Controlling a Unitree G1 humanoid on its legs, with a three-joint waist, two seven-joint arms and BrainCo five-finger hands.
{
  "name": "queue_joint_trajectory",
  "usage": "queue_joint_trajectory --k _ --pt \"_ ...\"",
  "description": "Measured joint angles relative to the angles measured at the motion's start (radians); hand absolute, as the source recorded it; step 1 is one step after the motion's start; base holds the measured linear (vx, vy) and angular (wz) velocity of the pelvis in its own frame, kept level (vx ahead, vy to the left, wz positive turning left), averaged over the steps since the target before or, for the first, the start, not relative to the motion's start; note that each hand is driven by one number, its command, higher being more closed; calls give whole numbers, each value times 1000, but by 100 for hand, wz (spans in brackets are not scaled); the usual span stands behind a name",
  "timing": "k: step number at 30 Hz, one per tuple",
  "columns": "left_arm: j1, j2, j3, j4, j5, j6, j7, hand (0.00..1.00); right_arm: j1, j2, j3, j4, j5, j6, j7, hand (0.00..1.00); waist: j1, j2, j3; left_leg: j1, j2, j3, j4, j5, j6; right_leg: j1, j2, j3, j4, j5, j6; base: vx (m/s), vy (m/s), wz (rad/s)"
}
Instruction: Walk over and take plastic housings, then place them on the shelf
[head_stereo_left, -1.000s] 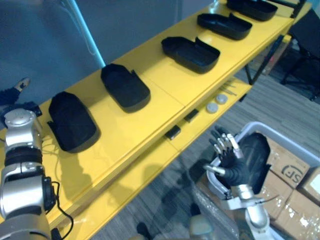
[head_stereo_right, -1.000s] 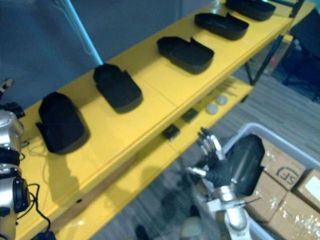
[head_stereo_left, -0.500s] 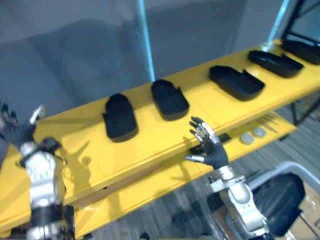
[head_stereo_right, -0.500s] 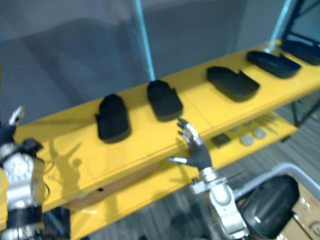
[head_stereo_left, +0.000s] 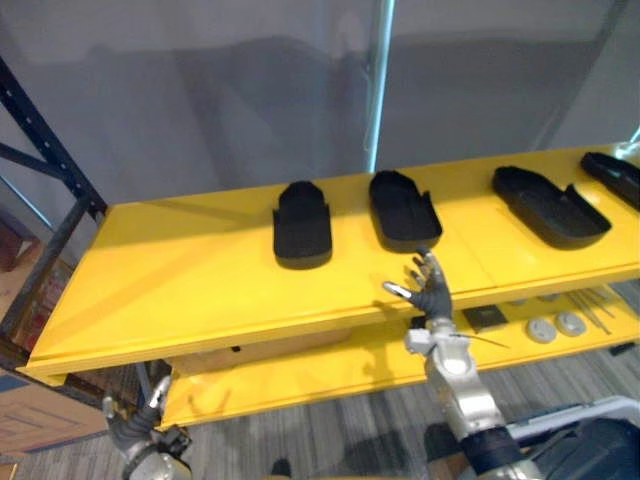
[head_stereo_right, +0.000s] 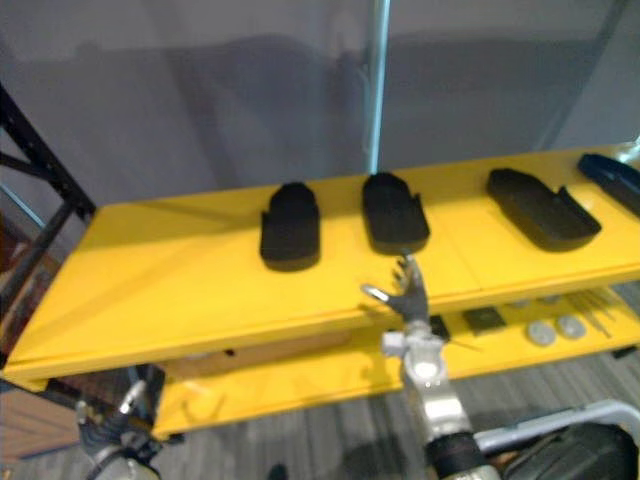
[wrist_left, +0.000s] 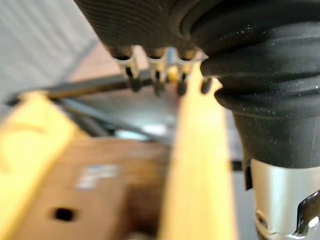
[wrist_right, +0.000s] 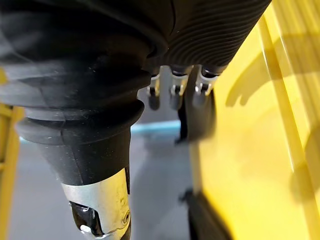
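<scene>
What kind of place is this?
Likely a factory or workshop storage area: black plastic housings laid in a row on a yellow shelf, a dark steel rack upright beside it, small parts on the lower tier.

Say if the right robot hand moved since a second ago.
Yes. The right robot hand moved roughly level to the yellow shelf's front edge.

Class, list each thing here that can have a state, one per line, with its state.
Right hand: open, empty, raised before the edge of the shelf.
Left hand: open, empty, low by the shelf's lower board.
Housings: lying apart in a row on the shelf's top board.
Bin: holds something dark.
</scene>
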Motion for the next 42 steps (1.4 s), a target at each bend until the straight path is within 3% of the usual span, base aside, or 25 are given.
queue_joint_trajectory --k 4,8,14,20,28,35,42 --pt "-25 6 -10 131 5 -1 2 0 -60 3 -20 88 0 16 -8 0 11 -12 9 2 -2 0 0 0 0 5 2 -1 -2 0 1 0 0 0" --pt "-36 26 13 248 22 -13 2 0 -156 2 -23 214 7 22 53 0 24 -21 20 4 -6 -4 -5 0 0 13 -3 -7 -6 1 4 -5 -3 4" --pt "-36 29 26 345 50 -23 -9 0 -217 0 -31 220 7 -1 128 0 47 -35 61 3 -17 -25 -7 3 4 29 -15 -31 -7 -3 11 -3 -5 11" --pt "-38 27 49 395 62 -23 -41 0 -242 5 -31 221 6 -1 161 0 46 -44 88 3 -32 -26 -8 4 4 35 -30 -40 -8 -2 21 10 1 3" --pt "-45 29 45 495 59 -19 -115 0 -307 19 -33 304 5 0 127 0 47 -42 97 21 -40 -27 -8 6 7 57 -39 -49 -9 0 25 -2 -2 1" --pt "-37 29 42 503 39 -20 -134 0 -368 18 -125 381 2 -1 59 0 54 -37 121 18 -51 -27 -8 9 13 62 -49 -63 -9 -2 34 -18 4 5" --pt "-38 47 12 502 8 -21 -157 0 -418 3 -144 449 4 -2 54 0 55 -42 143 17 -65 -39 -8 9 14 76 -60 -81 -18 -1 42 14 1 7"
